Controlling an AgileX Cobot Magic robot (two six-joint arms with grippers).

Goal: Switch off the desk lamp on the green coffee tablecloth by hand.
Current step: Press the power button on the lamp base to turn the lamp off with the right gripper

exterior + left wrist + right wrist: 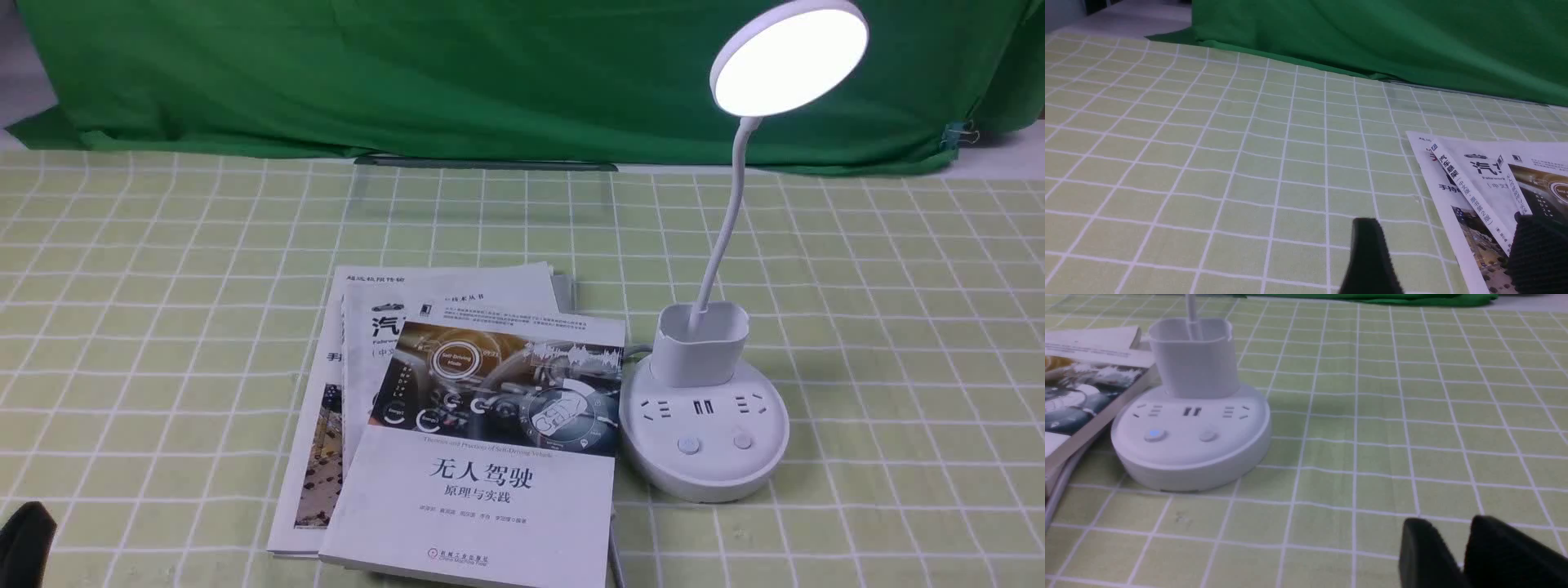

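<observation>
Two small buttons (1154, 434) on the hard, steady-looking base (1192, 465) of the desk lamp (700, 343) for a soft push, not the bendy neck (722, 237); right pincer (1453, 528) narrow, left pincer (1449, 222) wide, both empty.

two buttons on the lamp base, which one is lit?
The button on the robot's left, nearest the books: it glows blue. The other button is plain white, unlit.

Bare tablecloth (1372, 457) lies between my right gripper (1449, 521) and the desk lamp (1188, 449) base. Books (490, 457) crowd the base's left side.
</observation>
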